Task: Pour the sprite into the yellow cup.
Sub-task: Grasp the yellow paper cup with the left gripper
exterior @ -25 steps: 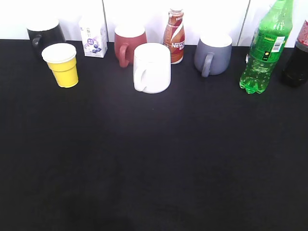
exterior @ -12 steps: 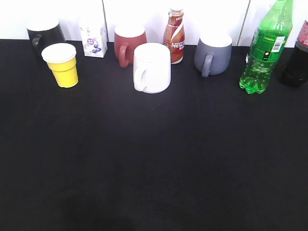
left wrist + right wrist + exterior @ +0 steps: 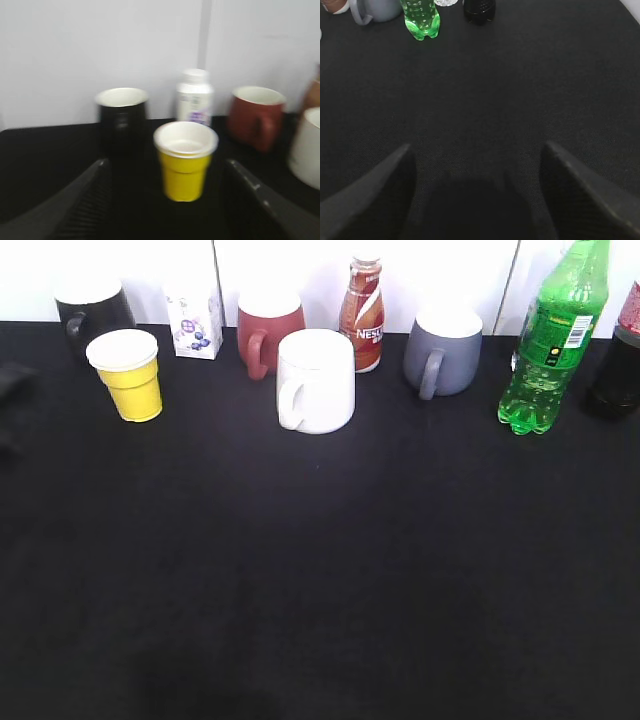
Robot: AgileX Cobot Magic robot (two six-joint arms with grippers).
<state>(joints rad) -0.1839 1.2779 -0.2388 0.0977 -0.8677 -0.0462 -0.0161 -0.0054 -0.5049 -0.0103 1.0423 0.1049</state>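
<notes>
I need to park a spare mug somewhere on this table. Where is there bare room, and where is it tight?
The whole front of the black table is bare, from the white mug forward. The back row is crowded, yellow cup to sprite. One gap: between yellow cup and white mug.

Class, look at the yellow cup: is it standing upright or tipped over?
Upright. The yellow cup rests on its narrow base on the black table, its white rim facing up and level in both the exterior and left wrist views.
</notes>
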